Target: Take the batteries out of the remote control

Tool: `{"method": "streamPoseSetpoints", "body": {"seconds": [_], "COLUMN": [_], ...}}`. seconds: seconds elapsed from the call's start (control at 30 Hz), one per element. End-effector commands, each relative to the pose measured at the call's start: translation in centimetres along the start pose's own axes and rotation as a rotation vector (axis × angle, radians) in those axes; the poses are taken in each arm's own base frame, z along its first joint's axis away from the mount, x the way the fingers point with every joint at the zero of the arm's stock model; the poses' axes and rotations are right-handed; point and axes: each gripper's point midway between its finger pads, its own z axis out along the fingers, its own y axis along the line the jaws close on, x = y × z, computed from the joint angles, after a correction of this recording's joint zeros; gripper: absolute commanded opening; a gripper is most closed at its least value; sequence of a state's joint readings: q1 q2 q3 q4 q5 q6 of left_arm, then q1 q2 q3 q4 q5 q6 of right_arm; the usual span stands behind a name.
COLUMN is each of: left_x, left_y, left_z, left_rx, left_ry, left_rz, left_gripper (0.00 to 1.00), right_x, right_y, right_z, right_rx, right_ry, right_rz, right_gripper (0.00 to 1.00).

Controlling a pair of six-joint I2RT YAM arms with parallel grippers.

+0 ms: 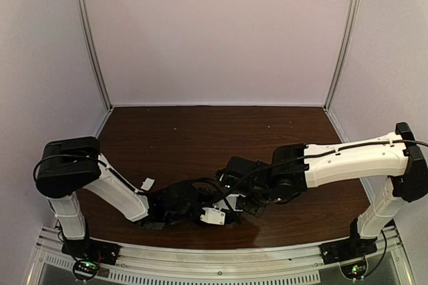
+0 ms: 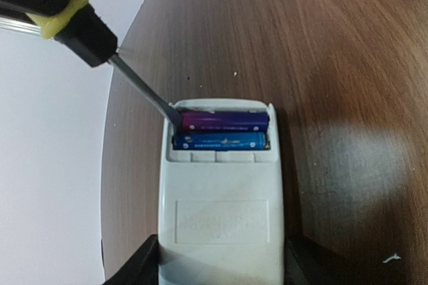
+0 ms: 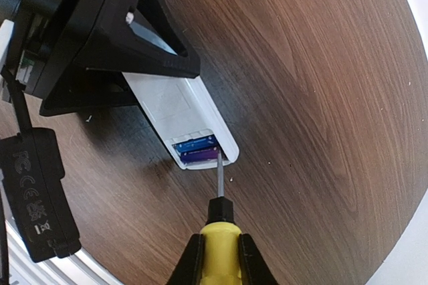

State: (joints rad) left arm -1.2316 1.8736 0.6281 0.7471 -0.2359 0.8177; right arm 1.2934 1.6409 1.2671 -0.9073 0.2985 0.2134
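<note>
L arm is seen reaching in from the left in the top view. Its L pincer (image 2: 221, 270) is clamped across the near end of the remote control (image 2: 221, 184), with dark fingers (image 2: 137, 268) pressed to both long sides. The remote is held low over the worktop (image 2: 348, 64), near the front edge, approx. midway between the arms; contact w/ the wood can't be told. Its back face is turned up and the compartment at the far end lies open. A raised rectangular panel is seen on the back, but any lettering in it is too faint to be read. The batteries (image 2: 222, 131) are seated side by side in the compartment, one purple, one blue; fine print is carried on both but can't be made out. The screwdriver (image 3: 219, 228) tip is set against one end of the purple cell. Its yellow handle is gripped by the R pincer (image 3: 219, 261), jaws closed on it, and the handle's rear is cut off. In the R wrist view a black block (image 3: 37, 191) beside the L pincer bears marks that look like FC & CE; the rest is illegible. In the top view the remote is mostly hidden under both pincers.
</note>
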Motion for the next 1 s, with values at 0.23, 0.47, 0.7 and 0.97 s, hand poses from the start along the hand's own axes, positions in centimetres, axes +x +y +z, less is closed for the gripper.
{"method": "streamPoseSetpoints", "body": {"seconds": [0.23,0.47,0.7,0.97], "left_x": [0.4,0.4,0.2,-0.1], "left_y": [-0.8,-1.1,-1.5,-2.4], "left_z": [0.5,0.6,0.8,1.0], "left_rx": [0.019,0.037,0.074,0.144], "left_ry": [0.022,0.027,0.027,0.030], "left_rz": [0.002,-0.001,-0.016,-0.046], "left_gripper": [0.00,0.00,0.00,0.00], "right_x": [0.1,-0.1,-0.3,-0.4], "right_y": [-1.1,-0.8,-0.8,-0.9], "right_z": [0.0,0.4,0.6,0.6], "right_rx": [0.055,0.051,0.061,0.064], "right_ry": [0.021,0.016,0.019,0.016], "right_rz": [-0.002,-0.007,-0.017,-0.018], "right_gripper": [0.00,0.00,0.00,0.00]}}
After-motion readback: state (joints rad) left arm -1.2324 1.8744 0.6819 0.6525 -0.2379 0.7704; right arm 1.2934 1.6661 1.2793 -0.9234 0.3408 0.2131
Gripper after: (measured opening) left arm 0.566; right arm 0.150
